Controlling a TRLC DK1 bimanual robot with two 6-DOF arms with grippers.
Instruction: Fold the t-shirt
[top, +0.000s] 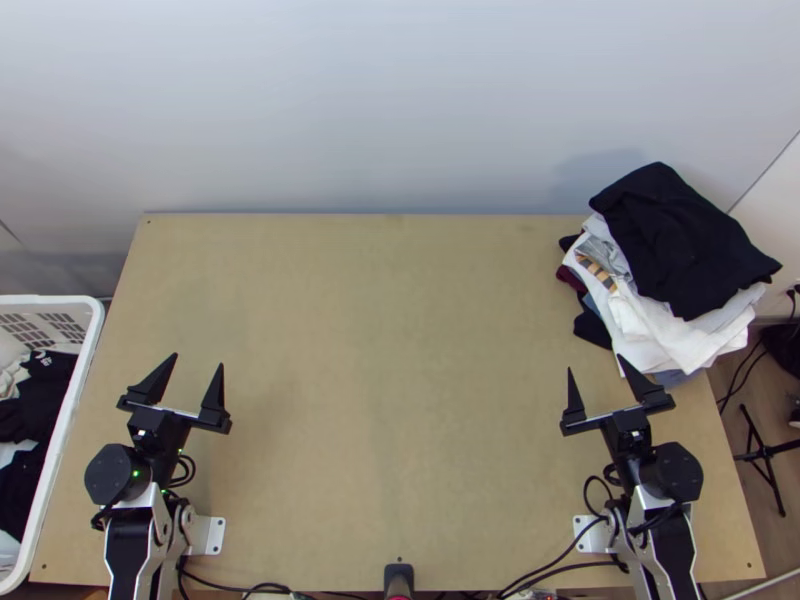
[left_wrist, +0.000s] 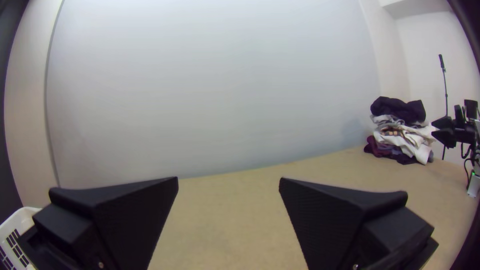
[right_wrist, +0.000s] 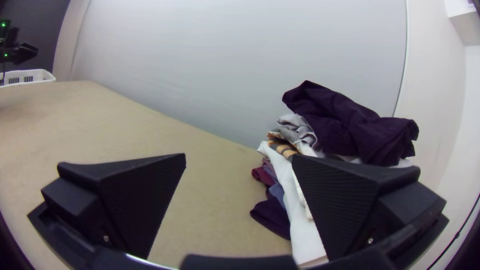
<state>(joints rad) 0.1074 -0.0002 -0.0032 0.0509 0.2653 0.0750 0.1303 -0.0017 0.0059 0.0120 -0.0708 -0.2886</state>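
Observation:
In the top view my left gripper (top: 198, 368) stands open over the table's left part, nothing between its fingers; the left wrist view shows the same gripper (left_wrist: 228, 181) with its fingers wide apart. My right gripper (top: 596, 364) is open too, just in front of a stack of garments (top: 670, 250) at the table's back right; in the right wrist view this gripper (right_wrist: 239, 157) holds nothing. The stack has a dark folded garment (right_wrist: 350, 125) on top, with white, grey and dark red cloth under it. Which piece is a t-shirt, I cannot tell.
A white basket (top: 75, 400) with dark and white clothes stands off the table's left edge. The bare wooden table (top: 390, 380) spreads between the arms, with a pale wall behind it. Cables and a small dark object (top: 398, 578) lie at the near edge.

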